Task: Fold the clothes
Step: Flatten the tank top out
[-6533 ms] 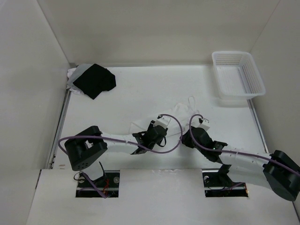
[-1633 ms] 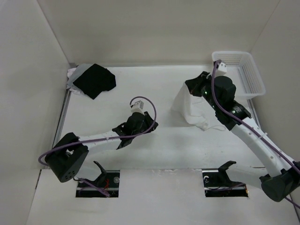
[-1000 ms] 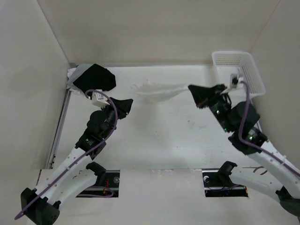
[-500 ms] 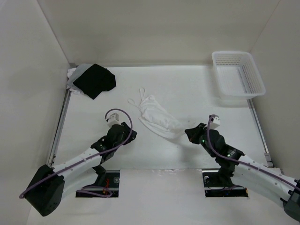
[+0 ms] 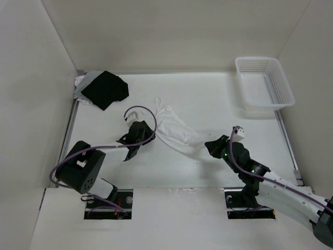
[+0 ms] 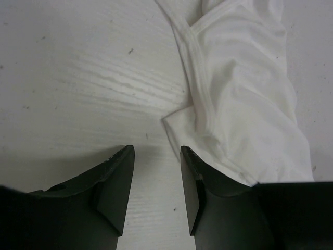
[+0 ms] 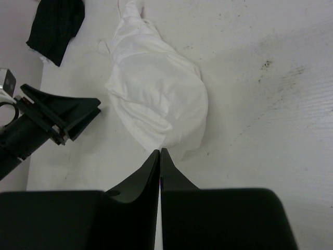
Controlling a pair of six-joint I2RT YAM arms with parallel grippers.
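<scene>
- Your left hand (image 6: 155,154) is released: its fingers stand apart over bare counter (image 6: 78,78) with nothing between them. The clothes (image 6: 244,94) lie just ahead of it and off to its right, with a hem corner close in front of the right finger. If you close from here, you will likely pinch air or only the very edge, and thin fabric like this would slip out as you lift.
- Your right hand (image 7: 159,152) is clenched tight and holds nothing. The garment's rounded end lies just ahead of its tips and slightly to the left, and I cannot tell whether they touch. If you push forward with the hand clenched, you will probably shove the cloth into a tighter heap instead of getting under it.
- The garment is a rumpled diagonal strip between your two hands, not spread flat. A fold made now would likely trap those wrinkles and come out lopsided.
- The narrow strap loop (image 5: 156,104) trails ahead of the left hand, at the garment's end nearest that hand. It could catch on a finger or drag loose when you lift.
- Both hands point at one small piece. If you bring them in together, they may knock each other or tug the cloth in opposite directions.
- Going low for the hem risks scraping the fingers on the counter.
</scene>
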